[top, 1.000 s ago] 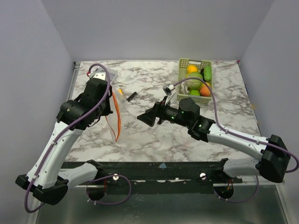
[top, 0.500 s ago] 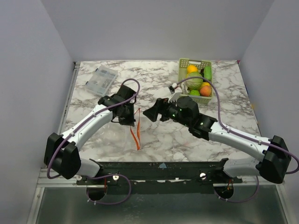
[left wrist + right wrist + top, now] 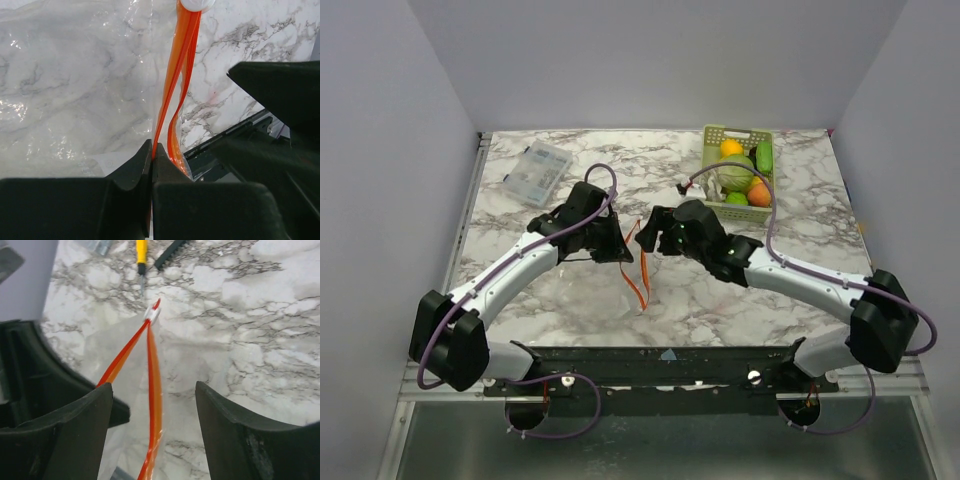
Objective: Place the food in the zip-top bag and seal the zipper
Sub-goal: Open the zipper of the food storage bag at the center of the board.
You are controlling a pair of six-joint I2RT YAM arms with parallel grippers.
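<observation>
The zip-top bag (image 3: 75, 75) hangs crinkly and clear over the middle of the table. My left gripper (image 3: 152, 146) (image 3: 620, 250) is shut on one lip of its orange-red zipper (image 3: 176, 75) (image 3: 640, 285). The other lip bows away, so the mouth gapes a little. A white slider (image 3: 151, 314) sits at the zipper's far end. My right gripper (image 3: 154, 400) (image 3: 651, 232) stands open, with the free zipper lip (image 3: 155, 385) hanging between its fingers and touching neither. The food (image 3: 740, 172) lies in the pale green basket (image 3: 706, 150): round green, orange and red-orange pieces and a cucumber (image 3: 764, 155).
A clear compartment box (image 3: 535, 172) lies at the back left. A yellow-handled tool (image 3: 142, 251) and a black toothed strip (image 3: 170, 247) rest on the marble beyond the bag. The two grippers face each other closely at the table's middle.
The left arm swung from the back left to the centre, carrying the bag. The right gripper came down to meet it, and the zipper now hangs between its fingers.
</observation>
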